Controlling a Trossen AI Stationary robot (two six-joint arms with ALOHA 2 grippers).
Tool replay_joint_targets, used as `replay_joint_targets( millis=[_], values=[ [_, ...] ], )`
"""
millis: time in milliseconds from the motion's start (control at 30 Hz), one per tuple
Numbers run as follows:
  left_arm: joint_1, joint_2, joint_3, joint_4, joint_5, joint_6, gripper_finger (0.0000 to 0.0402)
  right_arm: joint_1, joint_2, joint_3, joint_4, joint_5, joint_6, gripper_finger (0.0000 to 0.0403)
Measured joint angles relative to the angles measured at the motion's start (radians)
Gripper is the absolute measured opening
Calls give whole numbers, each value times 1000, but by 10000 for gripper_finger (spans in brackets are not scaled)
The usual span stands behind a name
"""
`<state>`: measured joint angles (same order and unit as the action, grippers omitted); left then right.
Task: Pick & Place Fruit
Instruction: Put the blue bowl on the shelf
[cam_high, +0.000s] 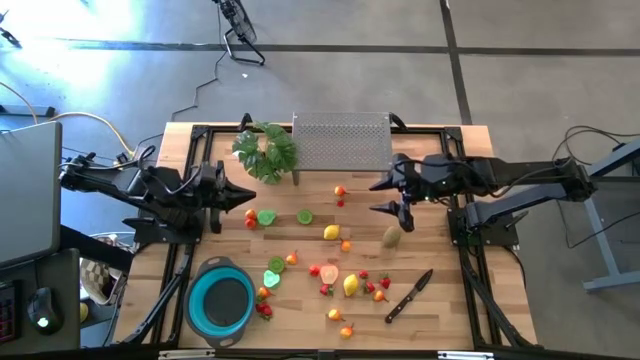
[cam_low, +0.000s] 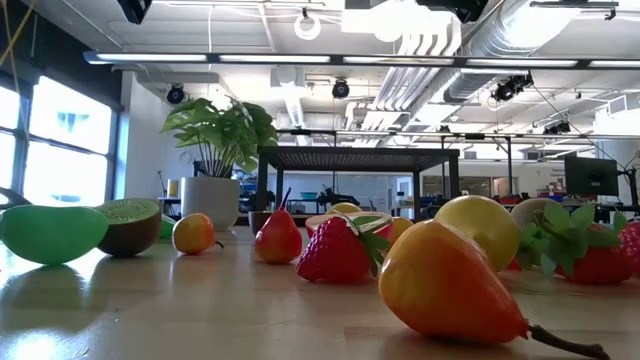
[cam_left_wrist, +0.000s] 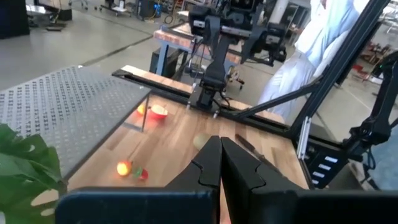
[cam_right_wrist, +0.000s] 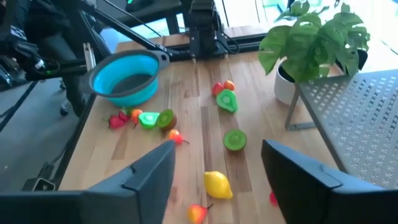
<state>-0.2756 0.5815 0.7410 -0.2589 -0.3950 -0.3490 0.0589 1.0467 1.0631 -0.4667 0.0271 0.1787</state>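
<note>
Right tool (cam_high: 386, 195) open above table, lemon (cam_high: 331, 233) nearby, untouched

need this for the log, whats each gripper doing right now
Left gripper: shut, holding nothing, above the table's left side.
Right gripper: open, empty, hovering over the table with a lemon below the gap between its fingers.

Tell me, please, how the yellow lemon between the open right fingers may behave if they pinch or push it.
The lemon looks smooth and glossy, so it may slip from the right gripper. Its oval body lies on its side on flat wood, so a push would probably roll it. It seems rigid, unlikely to squash.
</note>
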Motion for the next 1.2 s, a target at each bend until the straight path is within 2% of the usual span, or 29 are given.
replay_joint_targets(
  millis=[233,367,467,567,700,833,1033,1200],
  values=[
    [0,-3,3,-91,25,-111,0,0,-6,0,0,0,2,125],
    [0,8,47,-220,75,-200,0,0,-6,0,0,0,1,79],
    [0,13,57,-231,133,-198,0,0,-6,0,2,1,1,54],
    [0,12,58,-218,137,-128,0,0,-6,0,24,26,5,37],
    [0,12,58,-239,152,-129,13,0,-6,0,55,30,12,24],
    [0,12,57,-298,194,-184,66,0,-6,0,65,30,55,21],
    [0,12,57,-409,208,-269,182,0,-6,0,64,31,73,20],
    [0,12,57,-422,304,-371,251,0,-6,0,64,81,90,20]
  ],
)
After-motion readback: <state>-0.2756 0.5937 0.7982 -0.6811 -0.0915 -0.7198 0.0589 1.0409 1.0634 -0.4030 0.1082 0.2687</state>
